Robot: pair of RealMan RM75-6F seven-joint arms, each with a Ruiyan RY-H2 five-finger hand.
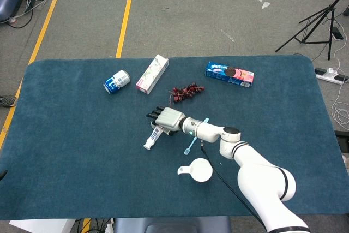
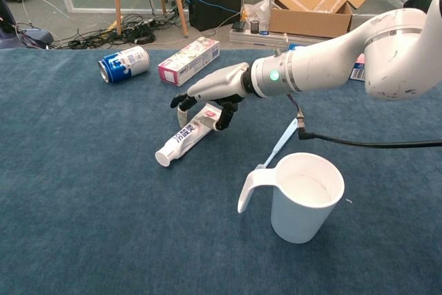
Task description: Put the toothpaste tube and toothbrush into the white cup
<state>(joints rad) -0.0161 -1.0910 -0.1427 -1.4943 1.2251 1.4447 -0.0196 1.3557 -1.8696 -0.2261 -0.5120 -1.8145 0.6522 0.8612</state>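
- The toothpaste tube (image 2: 185,134) carries blue print along its side, seemingly Chinese characters, too small to read.
- The blue can (image 2: 124,63), pink box (image 2: 188,59) and biscuit pack (image 1: 229,73) show printing, none legible.

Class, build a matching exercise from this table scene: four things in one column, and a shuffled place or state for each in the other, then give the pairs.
Things:
1. toothpaste tube
2. toothbrush
3. white cup
4. blue can

Descriptions:
A. stands upright and empty, nearest the chest camera
B. lies on its side near the table's far left
C. lies under the right hand
D. lies on the cloth just behind the cup

Pairs: 1-C, 2-D, 3-A, 4-B
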